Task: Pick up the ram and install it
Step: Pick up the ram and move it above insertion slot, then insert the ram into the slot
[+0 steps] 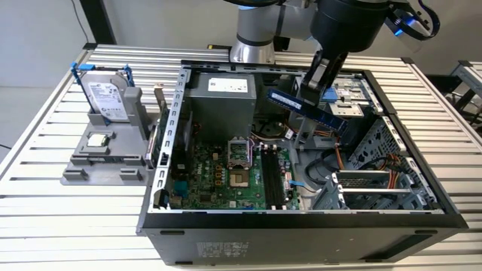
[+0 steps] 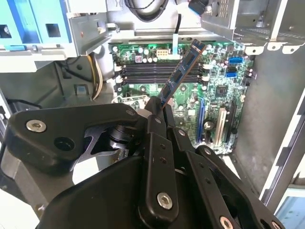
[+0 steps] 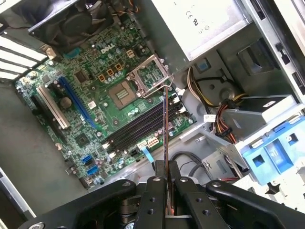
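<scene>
Black linkage bars of the gripper (image 3: pixel 166 167) sit closest in both wrist views, its jaws pinched narrow on the middle of the ram (image 2: pixel 180 71). The ram, a dark bluish strip, juts away from the fingertips, held in the air and tilted, touching nothing else. Beyond it lies the green motherboard (image 3: pixel 90 109). Its long black memory slots (image 3: pixel 136 129) run side by side just beside the square processor socket (image 3: pixel 125 93), whose metal frame is swung open. In the exterior view the ram hangs above the inside of the open computer case (image 1: pixel 301 217), toward the exterior view's right of the grey power supply (image 1: pixel 222 104). Farther off, at the exterior view's left on the slatted table (image 1: pixel 53 214), a grey holder (image 1: pixel 113 164) carries a hard drive (image 1: pixel 103 93) standing upright and a small square chip (image 1: pixel 96 140).
</scene>
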### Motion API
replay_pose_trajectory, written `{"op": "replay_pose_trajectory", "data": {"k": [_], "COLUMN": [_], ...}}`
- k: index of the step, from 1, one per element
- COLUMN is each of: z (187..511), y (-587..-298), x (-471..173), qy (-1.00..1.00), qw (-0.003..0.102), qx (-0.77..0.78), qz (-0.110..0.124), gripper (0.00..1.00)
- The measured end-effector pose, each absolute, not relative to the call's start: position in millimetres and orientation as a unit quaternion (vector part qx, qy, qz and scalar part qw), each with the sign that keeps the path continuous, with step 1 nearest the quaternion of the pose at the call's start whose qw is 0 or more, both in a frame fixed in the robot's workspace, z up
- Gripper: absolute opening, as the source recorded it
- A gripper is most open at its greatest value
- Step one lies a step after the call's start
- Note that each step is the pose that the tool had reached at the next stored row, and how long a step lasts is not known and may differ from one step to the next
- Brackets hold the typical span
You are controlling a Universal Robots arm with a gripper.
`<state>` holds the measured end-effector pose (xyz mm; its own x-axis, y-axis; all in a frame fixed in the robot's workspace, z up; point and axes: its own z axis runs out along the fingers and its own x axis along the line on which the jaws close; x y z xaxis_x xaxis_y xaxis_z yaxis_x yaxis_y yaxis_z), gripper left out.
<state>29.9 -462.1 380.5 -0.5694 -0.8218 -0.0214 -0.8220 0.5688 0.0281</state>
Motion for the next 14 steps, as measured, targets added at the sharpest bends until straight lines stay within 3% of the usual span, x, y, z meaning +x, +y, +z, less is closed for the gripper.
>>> {"op": "replay_pose_trajectory", "data": {"k": [14], "z": [380.5], "y": [-462.1], "x": [29.9], "qy": [0.903], "qw": [0.004], "qx": [-0.429], "qz": [0.017], "gripper": [0.0]}}
